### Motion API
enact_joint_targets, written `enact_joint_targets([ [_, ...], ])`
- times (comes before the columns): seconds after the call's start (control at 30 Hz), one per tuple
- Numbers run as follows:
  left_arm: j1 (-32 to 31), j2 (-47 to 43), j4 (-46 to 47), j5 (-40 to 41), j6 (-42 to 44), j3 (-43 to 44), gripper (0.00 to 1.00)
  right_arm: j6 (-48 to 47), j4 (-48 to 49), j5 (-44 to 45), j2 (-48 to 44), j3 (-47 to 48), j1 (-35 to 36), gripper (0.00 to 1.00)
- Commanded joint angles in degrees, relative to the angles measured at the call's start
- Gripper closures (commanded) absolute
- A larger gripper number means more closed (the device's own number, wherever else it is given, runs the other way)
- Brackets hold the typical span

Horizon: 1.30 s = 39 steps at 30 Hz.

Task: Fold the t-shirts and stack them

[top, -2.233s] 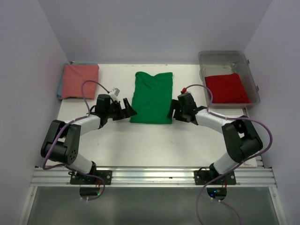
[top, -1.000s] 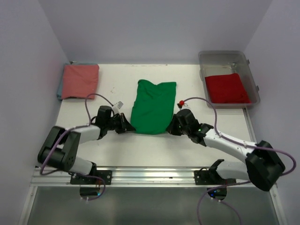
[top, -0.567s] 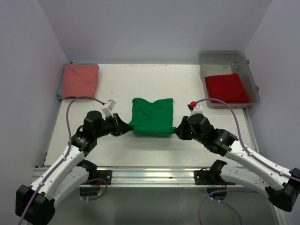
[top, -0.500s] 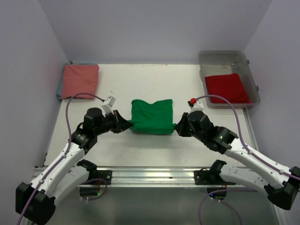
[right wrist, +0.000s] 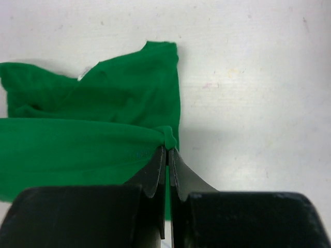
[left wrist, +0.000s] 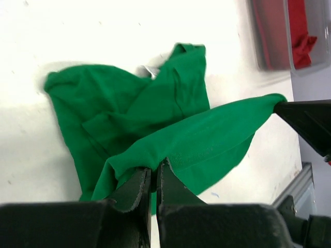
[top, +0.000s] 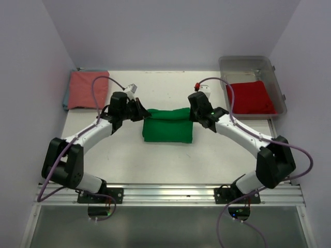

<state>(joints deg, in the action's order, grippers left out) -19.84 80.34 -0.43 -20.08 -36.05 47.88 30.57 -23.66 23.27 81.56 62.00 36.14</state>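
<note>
The green t-shirt point(top: 167, 126) lies mid-table, folded into a short wide shape, its near edge lifted and carried over the rest. My left gripper point(top: 144, 112) is shut on the left corner of that raised edge, and in the left wrist view the cloth point(left wrist: 170, 139) stretches taut from my left gripper point(left wrist: 154, 173). My right gripper point(top: 192, 114) is shut on the right corner, where a small bunch of green cloth point(right wrist: 166, 135) sits pinched at my right gripper point(right wrist: 169, 151). A salmon-pink t-shirt point(top: 88, 89) lies folded at the far left. A red t-shirt point(top: 250, 97) lies in the bin.
A clear plastic bin point(top: 253, 64) stands at the far right corner with the red shirt inside. The pink shirt rests on a grey-blue mat point(top: 65, 99) by the left wall. Purple cables loop off both arms. White table point(top: 165, 155) surrounds the green shirt.
Both grippers have swung from the near side towards the back, carrying the green shirt's near edge up and over. The shirt looks shorter front to back.
</note>
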Motion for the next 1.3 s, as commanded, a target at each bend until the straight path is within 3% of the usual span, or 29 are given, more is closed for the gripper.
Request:
enact_joint_targets([
  [0.0,3.5,4.8,6.7,-0.2,2.7,5.0,1.0,-5.1,5.9,0.9,6.0,4.9,-3.9,1.0],
  [0.2,7.4,18.2,12.7,-2.9,1.4,10.6,1.0,-5.2,7.4,-4.2,21.8,16.0,-8.7,1.0],
  [0.3,9.6,26.7,16.5,-5.6,-0.3,19.6,1.0,-4.7,5.4,-3.2,31.6,27.8,-10.2,1.0],
  [0.33,10.2,28.5,18.6,-7.0,-1.2,21.5,0.94,-4.4,4.1,-2.2,35.0,35.8,-10.5,1.0],
  [0.37,10.8,30.2,21.6,-8.2,-3.3,23.0,0.82,-3.4,1.9,-1.2,40.5,40.5,-11.3,1.0],
  [0.4,11.8,32.8,25.4,-8.7,-4.5,26.6,0.54,-2.6,-1.2,1.7,42.9,44.5,-11.4,1.0],
  [0.47,12.9,33.7,29.7,-10.7,-6.4,28.8,0.18,-2.2,-1.3,3.4,44.9,50.2,-11.4,0.64],
  [0.5,13.1,33.1,28.9,-10.5,-5.9,29.8,0.0,-2.4,-1.0,4.2,44.5,50.7,-11.3,0.39],
  [0.53,13.2,32.3,27.9,-10.6,-4.9,31.3,0.0,-2.4,-0.8,5.5,43.5,49.3,-11.2,0.11],
  [0.6,13.2,28.6,27.3,-10.3,-3.0,28.6,0.0,-3.7,6.2,6.1,37.1,43.1,-10.7,0.01],
  [0.8,13.2,18.6,25.0,-7.9,0.3,16.9,0.0,-4.2,13.0,2.9,24.5,20.0,-10.4,0.01],
  [0.9,13.2,17.8,17.3,-6.6,1.7,16.0,0.0,-2.9,12.5,-2.9,20.9,14.6,-10.5,0.01],
  [1.07,13.0,18.6,14.1,-7.0,3.7,13.0,0.0,1.0,15.3,-13.7,19.7,7.6,-11.4,0.01],
  [1.27,13.0,27.0,16.8,-17.0,4.3,13.3,0.0,5.1,22.3,-23.0,24.1,4.0,-14.0,0.01],
])
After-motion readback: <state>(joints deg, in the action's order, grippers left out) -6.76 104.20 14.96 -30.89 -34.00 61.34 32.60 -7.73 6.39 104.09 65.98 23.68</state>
